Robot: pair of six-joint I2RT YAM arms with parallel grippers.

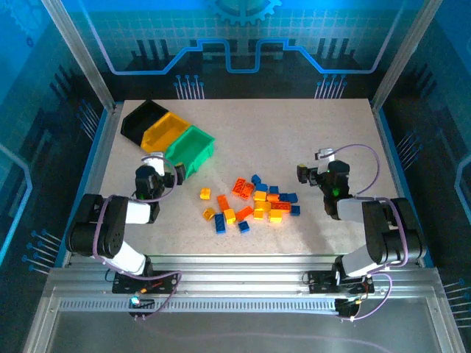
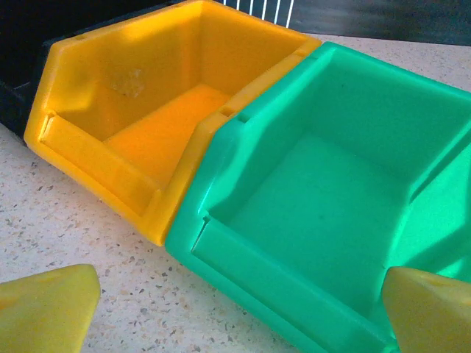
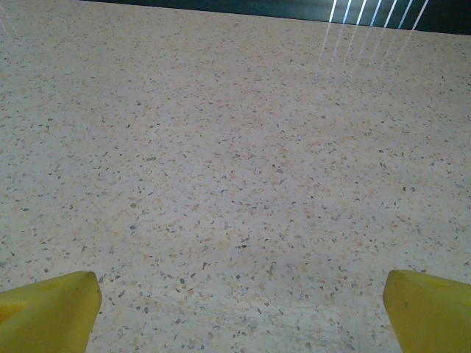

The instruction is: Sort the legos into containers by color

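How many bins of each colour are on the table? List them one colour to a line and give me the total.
Black bin: 1
Yellow bin: 1
Green bin: 1
Total: 3

Top external: high above the near edge, looking down on the whole table (image 1: pixel 309 132); the green bin (image 1: pixel 190 149) sits far-left.
Left wrist: low, right up close, facing into the green bin's open mouth.
Right wrist: low, well right of the green bin, skimming bare table.
Shared: top and left wrist both catch the green bin.
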